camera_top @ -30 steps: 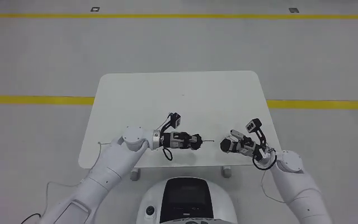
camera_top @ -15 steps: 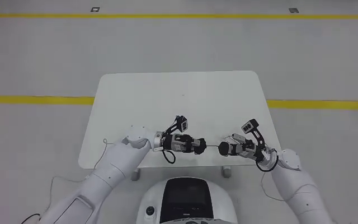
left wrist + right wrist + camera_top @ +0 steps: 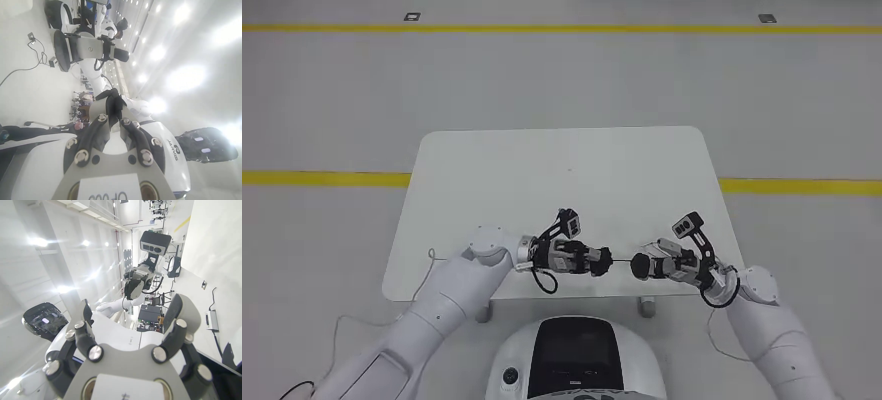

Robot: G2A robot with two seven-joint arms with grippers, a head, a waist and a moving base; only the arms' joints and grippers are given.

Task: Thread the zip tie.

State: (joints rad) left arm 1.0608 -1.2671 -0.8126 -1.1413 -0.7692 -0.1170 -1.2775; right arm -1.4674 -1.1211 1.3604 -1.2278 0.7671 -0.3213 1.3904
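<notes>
A thin black zip tie (image 3: pixel 619 262) sticks out of my left gripper (image 3: pixel 599 262), which is shut on it above the table's near edge. The tie's free end points at my right gripper (image 3: pixel 641 265), a short gap away. In the right wrist view my right gripper (image 3: pixel 131 300) stands open with nothing between its fingers. Facing it farther off is the left gripper (image 3: pixel 130 297), with the zip tie (image 3: pixel 123 305) curving out from its tip. In the left wrist view the left gripper (image 3: pixel 113 100) has its dark pads pressed together.
The white table (image 3: pixel 562 170) lies beyond both grippers, with one small dark speck (image 3: pixel 569 169) on it. Yellow floor lines run behind the table.
The two grippers have drawn closer together over the table's near edge. The left one came right with the zip tie and the right one came left, so the gap has narrowed.
</notes>
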